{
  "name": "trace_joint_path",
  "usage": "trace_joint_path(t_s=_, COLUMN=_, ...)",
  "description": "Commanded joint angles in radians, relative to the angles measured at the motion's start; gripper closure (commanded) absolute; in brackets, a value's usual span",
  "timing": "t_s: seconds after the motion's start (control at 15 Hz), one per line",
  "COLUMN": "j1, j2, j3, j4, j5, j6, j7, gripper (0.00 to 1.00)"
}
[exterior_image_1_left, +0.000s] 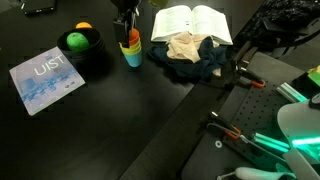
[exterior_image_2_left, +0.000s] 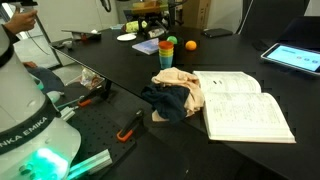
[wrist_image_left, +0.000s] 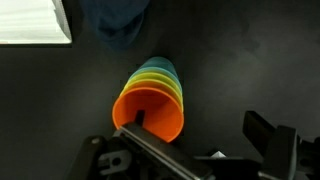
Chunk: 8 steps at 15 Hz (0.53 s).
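Observation:
A stack of nested coloured cups (exterior_image_1_left: 132, 48) stands on the black table (exterior_image_1_left: 120, 120), orange on top, and shows in both exterior views (exterior_image_2_left: 167, 52). My gripper (exterior_image_1_left: 126, 22) hangs directly over it. In the wrist view the orange cup (wrist_image_left: 150, 110) fills the middle. My gripper (wrist_image_left: 203, 125) is open: one dark finger (wrist_image_left: 140, 118) is above the cup's mouth, and the other finger (wrist_image_left: 268, 135) stands well outside it to the right. The jaws are still above the cup without pressing on it.
A black bowl (exterior_image_1_left: 82, 50) with a green fruit sits beside the cups, and a blue booklet (exterior_image_1_left: 45, 78) lies nearer the table's edge. A heap of clothes (exterior_image_1_left: 195, 55) lies by an open book (exterior_image_1_left: 190, 22). An orange ball (exterior_image_2_left: 190, 45) rests near the cups.

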Motion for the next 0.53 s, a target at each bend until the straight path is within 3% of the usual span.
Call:
trace_joint_path(t_s=0.0, j1=-0.027, j2=0.086, j3=0.016, j4=0.09, j5=0.006, j6=-0.012, j7=-0.071, gripper=0.0)
trace_joint_path(t_s=0.07, j1=-0.003, j2=0.092, j3=-0.018, j4=0.114, j5=-0.06, j6=-0.062, j7=-0.028, gripper=0.0)
trace_joint_path(t_s=0.2, j1=-0.015, j2=0.083, j3=-0.003, j4=0.075, j5=-0.041, j6=-0.032, j7=-0.028, gripper=0.0)
trace_joint_path(t_s=0.47, j1=-0.014, j2=0.101, j3=-0.008, j4=0.111, j5=-0.059, j6=-0.062, j7=-0.028, gripper=0.0)
